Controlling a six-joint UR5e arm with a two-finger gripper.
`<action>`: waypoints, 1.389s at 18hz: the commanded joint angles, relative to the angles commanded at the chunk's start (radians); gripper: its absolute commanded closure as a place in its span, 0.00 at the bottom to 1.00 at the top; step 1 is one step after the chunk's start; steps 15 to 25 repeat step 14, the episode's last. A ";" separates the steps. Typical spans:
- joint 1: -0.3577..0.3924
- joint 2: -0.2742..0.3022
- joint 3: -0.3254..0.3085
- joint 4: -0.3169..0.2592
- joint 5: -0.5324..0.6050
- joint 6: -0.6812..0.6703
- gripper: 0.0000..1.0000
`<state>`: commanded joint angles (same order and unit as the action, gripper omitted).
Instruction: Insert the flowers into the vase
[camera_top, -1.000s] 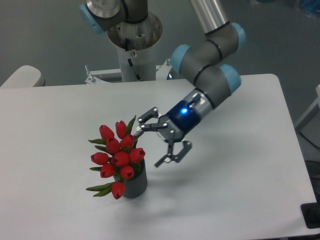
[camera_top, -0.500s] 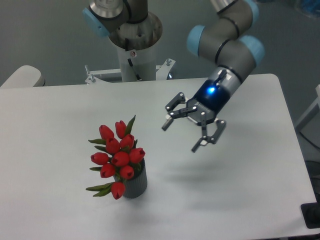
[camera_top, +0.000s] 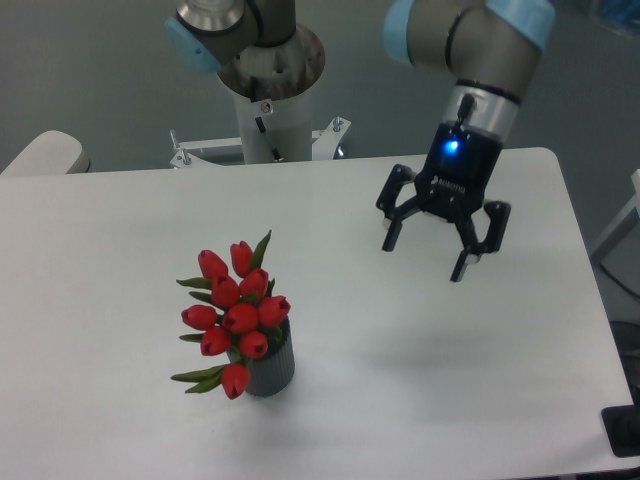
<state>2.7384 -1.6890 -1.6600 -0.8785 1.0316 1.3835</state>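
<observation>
The flowers (camera_top: 235, 315), a bunch of red tulip buds with green leaves, stand with their stems in the vase (camera_top: 272, 368), a short dark grey ribbed cylinder at the front left of the white table. The bunch leans to the left over the vase's rim. My gripper (camera_top: 425, 258) hangs well to the right of them, above the table's right half. It points forward and down at a tilt, its fingers are spread apart, and nothing is between them. A blue light glows on its wrist.
The robot's base column (camera_top: 268, 95) rises behind the table's back edge. The white table (camera_top: 120, 230) ends close to the right of the gripper. A pale rounded object (camera_top: 45, 155) sits beyond the back left corner.
The gripper has drawn away from the flowers, moving right and upward, and has turned more toward pointing down but is still tilted. The flowers and vase have stayed put.
</observation>
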 joint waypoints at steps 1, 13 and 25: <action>-0.023 0.005 0.026 -0.046 0.086 0.002 0.00; -0.082 -0.008 0.194 -0.359 0.521 0.245 0.00; -0.080 -0.008 0.192 -0.359 0.521 0.249 0.00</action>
